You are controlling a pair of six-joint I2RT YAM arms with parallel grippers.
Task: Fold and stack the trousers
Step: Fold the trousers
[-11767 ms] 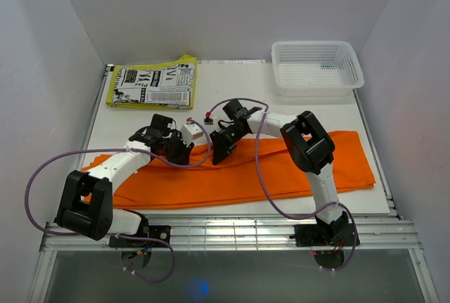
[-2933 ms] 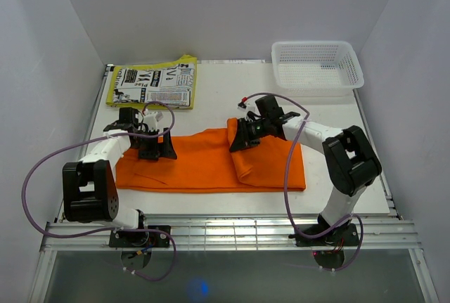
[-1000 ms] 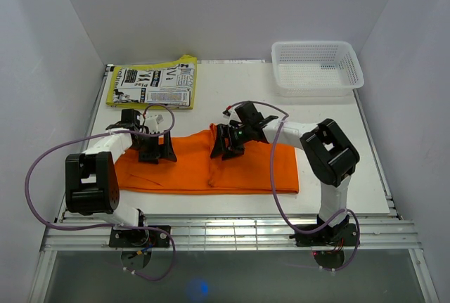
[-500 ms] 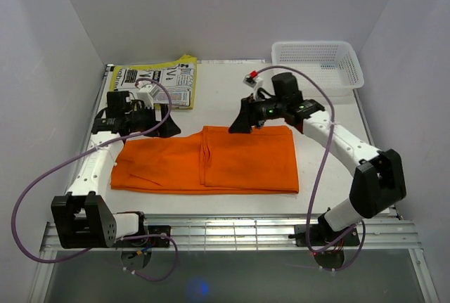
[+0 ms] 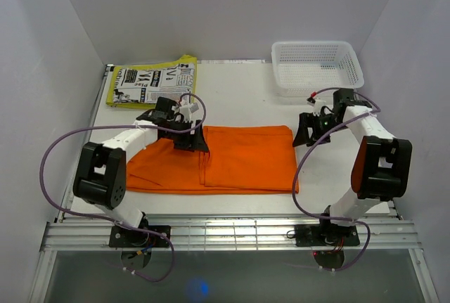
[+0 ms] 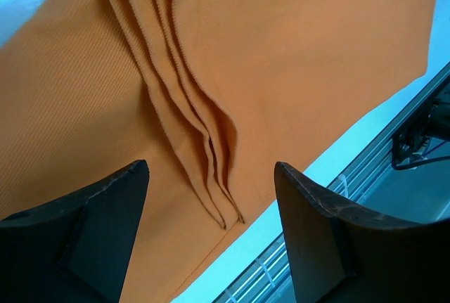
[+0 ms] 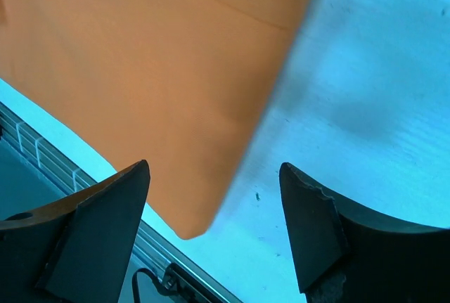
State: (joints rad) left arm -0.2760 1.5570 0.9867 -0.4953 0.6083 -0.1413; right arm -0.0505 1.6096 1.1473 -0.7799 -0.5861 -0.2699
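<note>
- One pair of bright orange soft cloth trousers [image 5: 239,159] is seen lying flat on the white desk [image 5: 239,99]. It is folded so that a doubled right part overlaps a left part that is left uncovered.
- The left end effector [image 5: 193,140] is held spread wide and empty just above the cloth. Directly beneath it, the stacked edges of the fold [image 6: 204,134] are seen as several thin layers.
- The right end effector [image 5: 307,136] is likewise released, with nothing held. The right-hand edge of the trousers lies beneath it, with cloth under one finger and bare desk under the other.
- The folding is judged to be part done, and at least one further fold is probably needed before the stack is compact.
- If only the top layer of the stacked edges is pinched by the left end effector, the lower layers could be left behind and the fold pulled open.
- If the cloth is dragged across the desk instead of being lifted, the doubled part could be skewed or bunched.
- If the right-hand edge is missed by the right end effector, one corner could be carried over alone and a crooked fold produced.
</note>
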